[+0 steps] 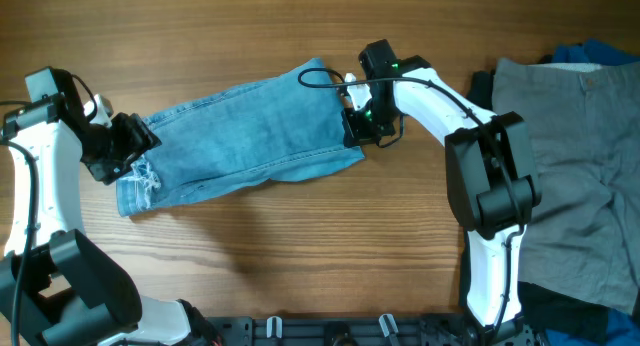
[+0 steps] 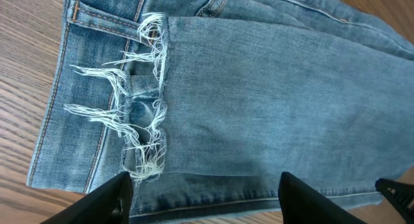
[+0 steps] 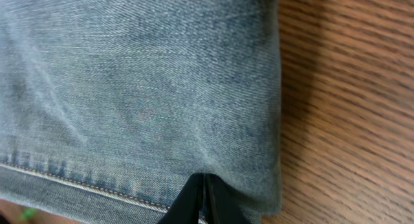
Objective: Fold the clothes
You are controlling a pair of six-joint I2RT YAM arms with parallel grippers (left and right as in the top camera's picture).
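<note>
The overhead view looks straight down on the whole bench (image 1: 300, 266). Each wrist view looks down from close above the jeans (image 1: 250, 136), at opposite ends; all three share the denim.

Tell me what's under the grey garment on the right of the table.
A bright-blue garment pokes out beyond the far edge of the grey garment; a black garment shows along its near edge. How far they run underneath, and anything else there, is hidden.
</note>
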